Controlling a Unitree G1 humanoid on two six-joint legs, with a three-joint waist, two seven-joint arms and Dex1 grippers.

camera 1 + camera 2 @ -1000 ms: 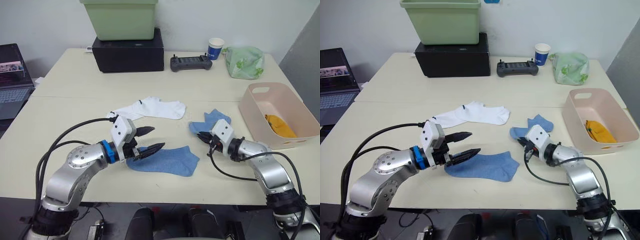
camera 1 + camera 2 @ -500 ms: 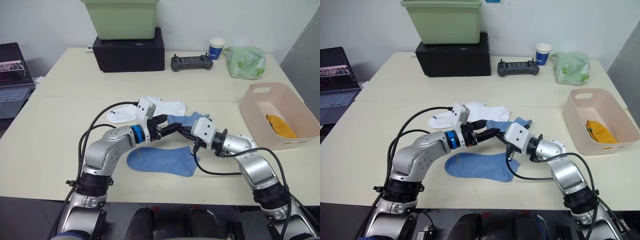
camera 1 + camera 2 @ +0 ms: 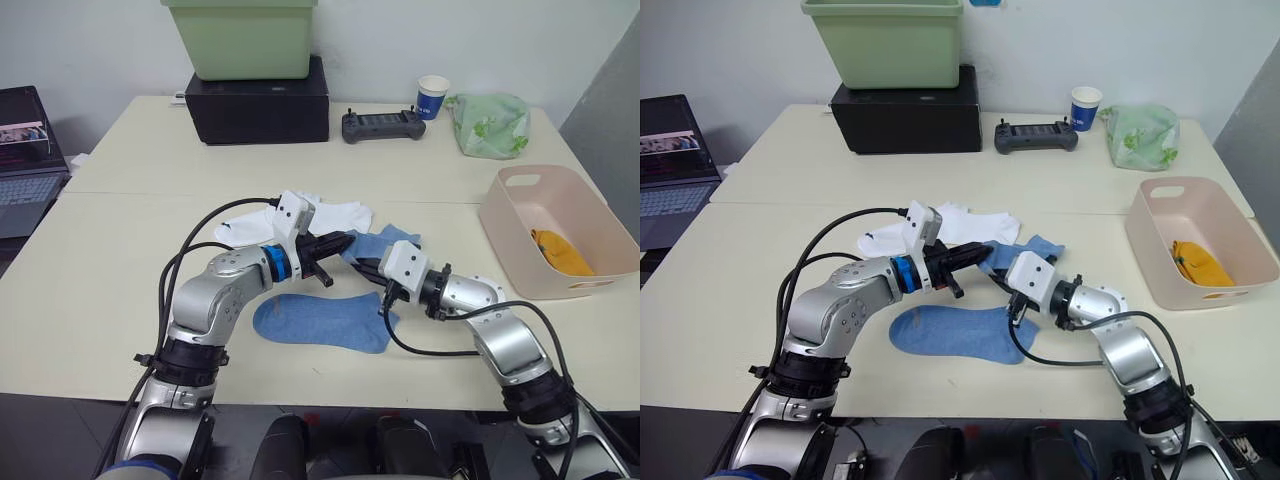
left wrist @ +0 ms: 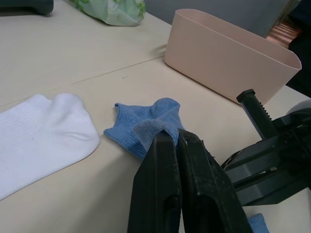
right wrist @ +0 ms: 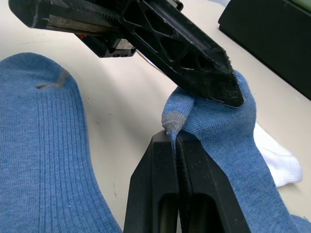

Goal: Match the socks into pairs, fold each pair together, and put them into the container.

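One light blue sock (image 3: 385,241) is lifted at one end in the middle of the table, and both grippers pinch it. My left gripper (image 4: 174,137) is shut on its cuff edge. My right gripper (image 5: 173,136) is shut on the same edge from the opposite side, the fingertips almost touching. The other light blue sock (image 3: 320,322) lies flat just in front of them. Two white socks (image 3: 330,213) lie behind, partly hidden by my left arm. The pink container (image 3: 512,222) stands at the right with an orange sock (image 3: 560,252) inside.
A light green bin (image 3: 242,38) sits on a black box (image 3: 257,108) at the back. A black controller (image 3: 375,126), a paper cup (image 3: 432,96) and a pale green plastic bag (image 3: 489,124) line the far edge. A laptop (image 3: 25,170) is at the left.
Both arms came together at the table's middle, the right one dragging its blue sock leftward. My left gripper, open before, has closed on that sock's edge.
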